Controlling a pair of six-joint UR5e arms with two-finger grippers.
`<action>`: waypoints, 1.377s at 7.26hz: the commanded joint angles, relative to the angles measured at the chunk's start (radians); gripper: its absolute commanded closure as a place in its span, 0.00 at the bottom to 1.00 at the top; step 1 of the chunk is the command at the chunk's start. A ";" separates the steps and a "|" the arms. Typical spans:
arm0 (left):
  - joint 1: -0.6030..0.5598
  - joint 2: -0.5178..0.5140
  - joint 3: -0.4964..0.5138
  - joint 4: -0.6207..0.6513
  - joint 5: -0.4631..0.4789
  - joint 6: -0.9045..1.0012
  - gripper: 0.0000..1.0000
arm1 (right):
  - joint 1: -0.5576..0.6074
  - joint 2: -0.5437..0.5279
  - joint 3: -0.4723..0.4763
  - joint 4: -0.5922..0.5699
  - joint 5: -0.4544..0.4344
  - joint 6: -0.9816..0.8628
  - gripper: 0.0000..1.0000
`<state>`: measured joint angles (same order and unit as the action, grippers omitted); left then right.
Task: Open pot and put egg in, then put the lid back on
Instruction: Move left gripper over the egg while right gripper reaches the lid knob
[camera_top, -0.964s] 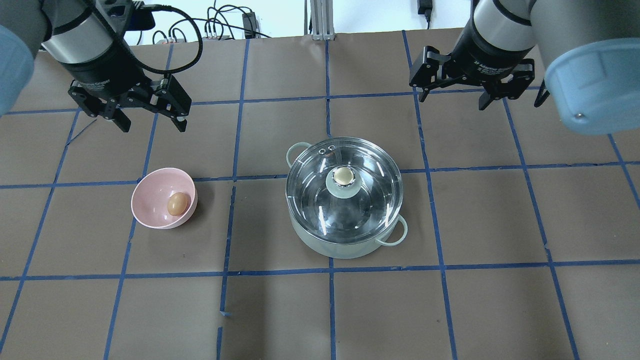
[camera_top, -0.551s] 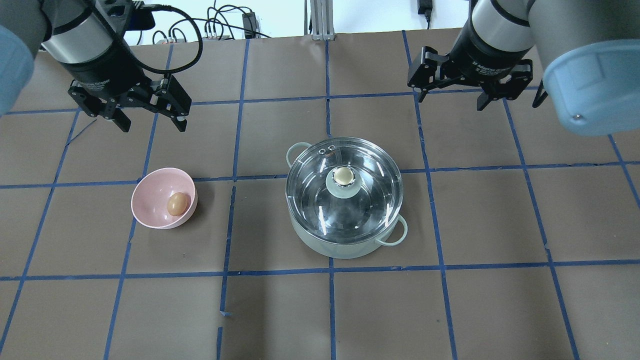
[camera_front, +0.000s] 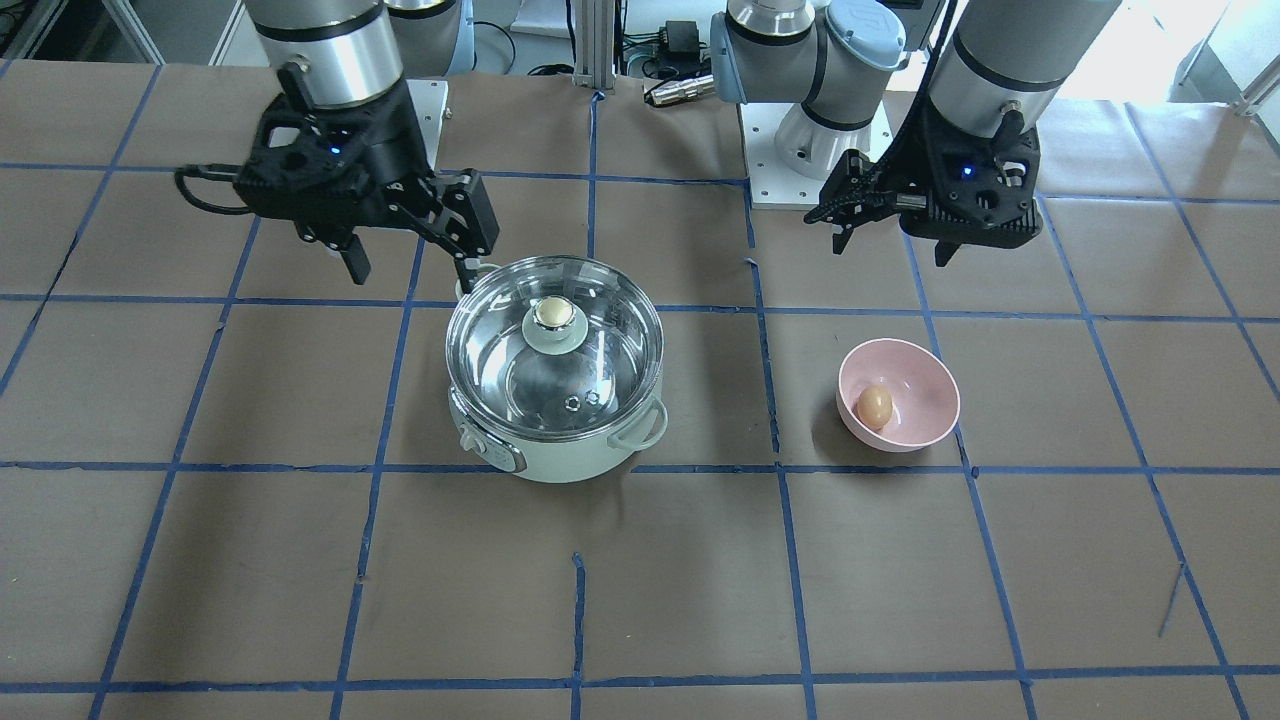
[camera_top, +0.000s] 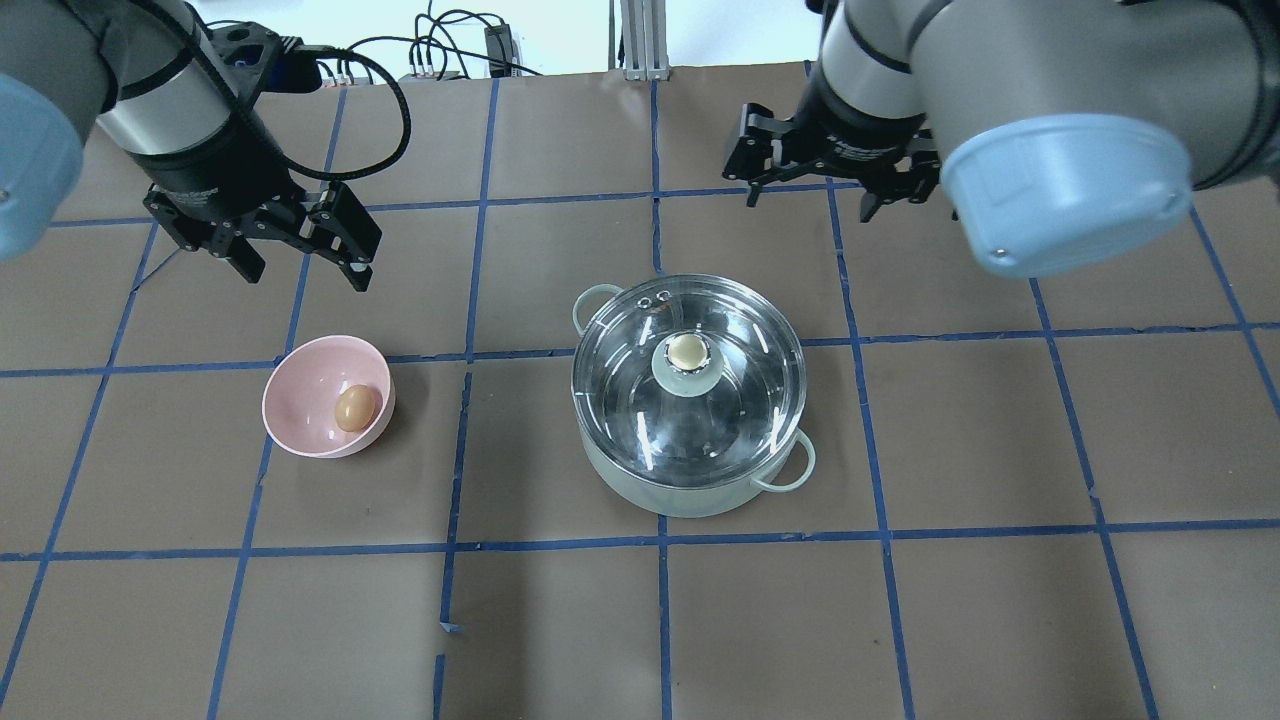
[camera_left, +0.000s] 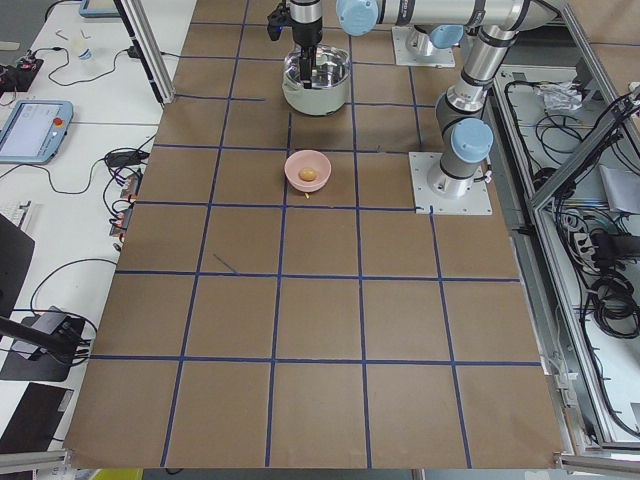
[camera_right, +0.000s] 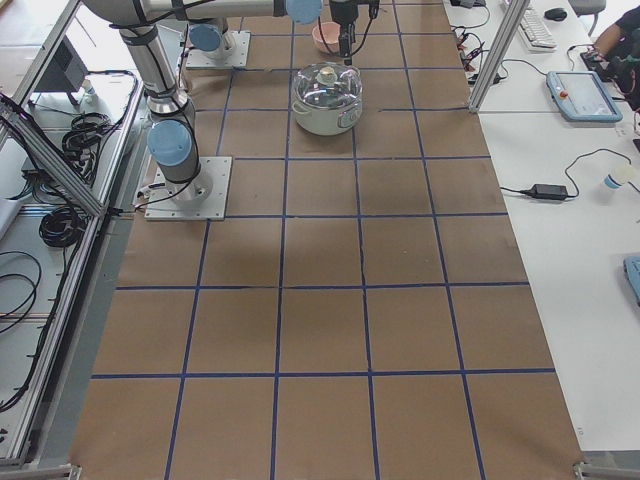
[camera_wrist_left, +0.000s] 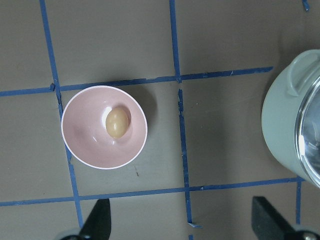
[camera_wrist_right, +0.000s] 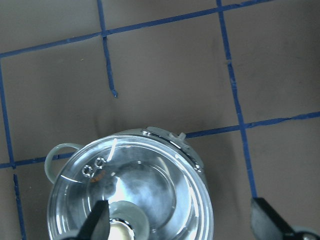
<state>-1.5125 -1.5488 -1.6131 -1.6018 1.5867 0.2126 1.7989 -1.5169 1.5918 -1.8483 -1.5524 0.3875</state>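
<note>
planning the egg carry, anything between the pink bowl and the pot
No object: the overhead view shows only brown table crossed by a blue tape line between pink bowl and pot.

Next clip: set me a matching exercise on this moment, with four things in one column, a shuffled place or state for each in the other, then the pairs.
Things:
1. egg
2. lid
3. left gripper
4. right gripper

Places or states:
A. seated on the pot
B. empty, jaws open, nearer the pot than the bowl
C. lying in the pink bowl
D. empty, jaws open, nearer the pink bowl than the pot

Pairs: 1-C, 2-A, 3-D, 4-B
</note>
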 joint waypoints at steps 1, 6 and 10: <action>0.052 -0.005 -0.054 0.084 -0.001 0.121 0.00 | 0.141 0.089 -0.026 -0.020 -0.086 0.097 0.00; 0.229 -0.073 -0.227 0.265 0.003 0.406 0.01 | 0.191 0.129 0.062 -0.037 -0.072 0.119 0.03; 0.233 -0.123 -0.418 0.583 -0.002 0.552 0.01 | 0.194 0.129 0.137 -0.100 -0.069 0.128 0.05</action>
<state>-1.2804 -1.6564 -1.9867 -1.0920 1.5831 0.7181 1.9905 -1.3883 1.7095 -1.9292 -1.6223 0.5113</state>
